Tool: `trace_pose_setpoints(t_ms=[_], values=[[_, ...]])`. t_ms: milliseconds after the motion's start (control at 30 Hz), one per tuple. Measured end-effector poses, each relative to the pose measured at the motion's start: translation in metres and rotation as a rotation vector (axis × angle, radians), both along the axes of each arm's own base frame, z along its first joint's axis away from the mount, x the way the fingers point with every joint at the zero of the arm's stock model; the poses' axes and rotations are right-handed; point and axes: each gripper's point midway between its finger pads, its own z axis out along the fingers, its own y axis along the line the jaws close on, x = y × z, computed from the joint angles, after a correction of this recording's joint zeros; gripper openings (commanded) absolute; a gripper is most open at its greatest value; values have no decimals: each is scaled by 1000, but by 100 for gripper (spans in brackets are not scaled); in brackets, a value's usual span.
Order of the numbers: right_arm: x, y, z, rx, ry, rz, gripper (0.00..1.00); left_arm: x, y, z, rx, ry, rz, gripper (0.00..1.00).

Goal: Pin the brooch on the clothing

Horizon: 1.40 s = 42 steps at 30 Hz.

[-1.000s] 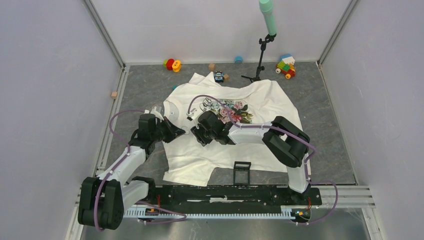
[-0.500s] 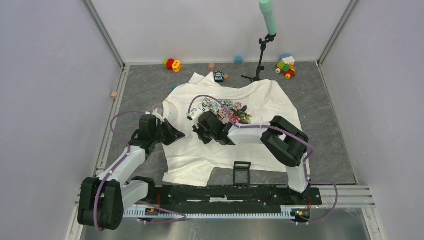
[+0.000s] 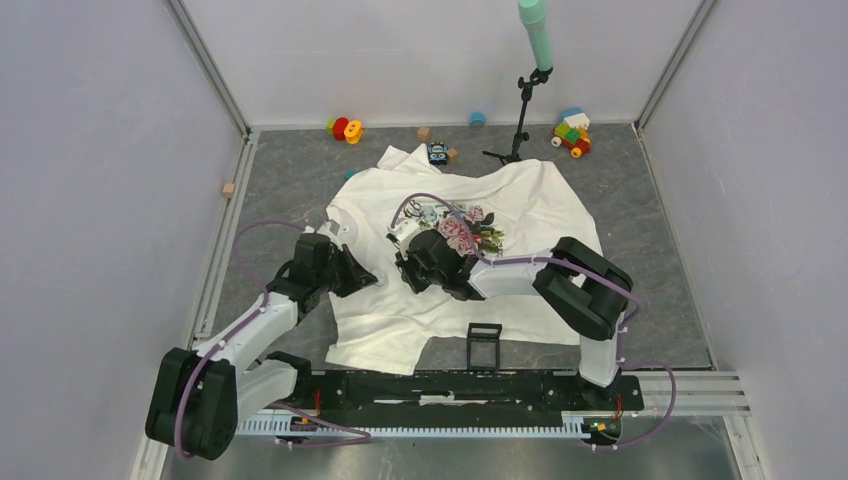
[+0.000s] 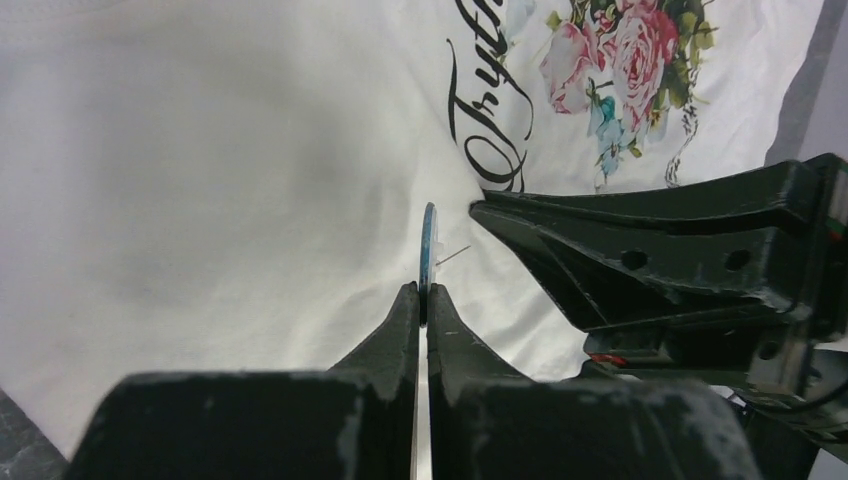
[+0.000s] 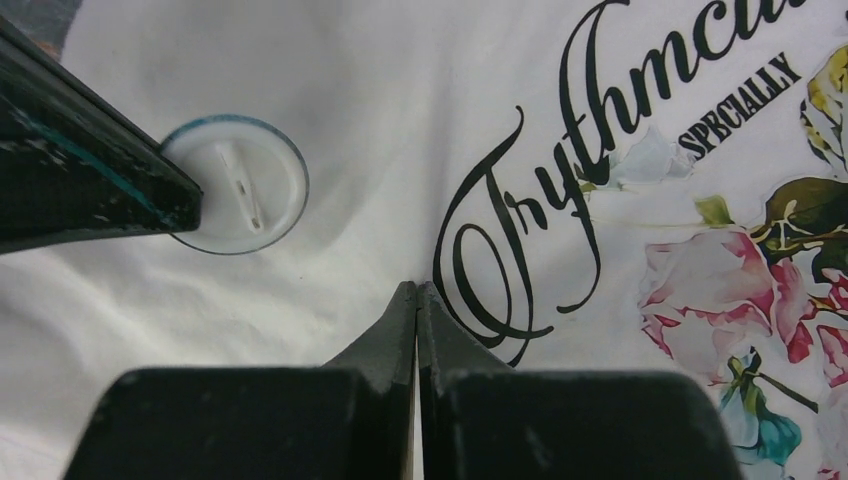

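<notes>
Right gripper point(image 5: 416, 292) closed at shirt point(image 5: 400, 110), grip unclear | left gripper point(image 4: 423, 297) pinches brooch point(image 4: 428, 240) edge-on, centre frame | advice: tilt it flat, keep shirt taut.

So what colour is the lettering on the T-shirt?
The lettering is black script on the white T-shirt; the right wrist view shows it best.

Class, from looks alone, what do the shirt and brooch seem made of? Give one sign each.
Shirt: soft matte cloth, probably cotton; it wrinkles and drapes.
Brooch: thin rigid disc, back probably matte white plastic with a raised bar; its face is hidden.
</notes>
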Motion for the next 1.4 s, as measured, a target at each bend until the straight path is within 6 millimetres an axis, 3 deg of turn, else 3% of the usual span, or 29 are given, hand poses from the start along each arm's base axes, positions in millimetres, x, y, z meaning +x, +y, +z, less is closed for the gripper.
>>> trace_pose_setpoints(t_ms=[400, 1400], values=[[-5, 5, 19, 151, 3, -22, 0, -14, -16, -31, 124, 70, -68, 2], [-24, 18, 25, 208, 37, 105, 0, 0, -19, -34, 142, 68, -59, 2]])
